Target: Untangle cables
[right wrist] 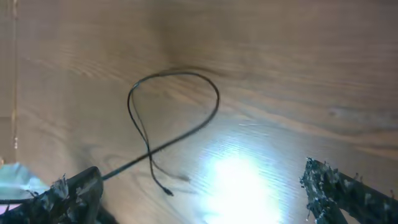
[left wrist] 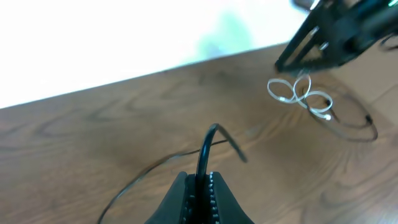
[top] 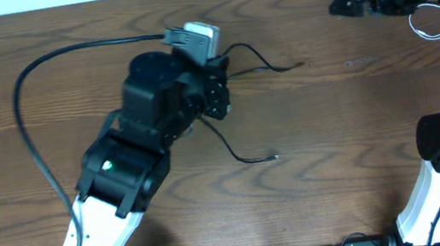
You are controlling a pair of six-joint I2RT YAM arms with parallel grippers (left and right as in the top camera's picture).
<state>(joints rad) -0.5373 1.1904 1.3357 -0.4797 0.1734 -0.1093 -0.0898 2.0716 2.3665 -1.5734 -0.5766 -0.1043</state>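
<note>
**Overhead and wrist views, read left to right.** Left of centre, the left gripper (left wrist: 200,180) was closed tight on the black cable (left wrist: 205,151), which rose from between its fingers in a short arch. From that pinch a loop of the cable and its one free tail ran toward the right of the overhead frame over the table (top: 339,175). The loop ran about level toward upper centre; the tail curved down to a small plug at lower centre. Its long axis thus lay left to right, leading away from the holding gripper. Well apart, at the upper right of the frame, the white cable (left wrist: 303,93) lay in small coils just beside the right arm, plainly the nearer arm to it. The right gripper (right wrist: 199,177) hung above the table with fingers spread wide, holding nothing; in its own view a self-crossing black loop lay ahead between them. That loop did not touch the white coils; on this showing, the right arm seemed better placed for the next pick
</note>
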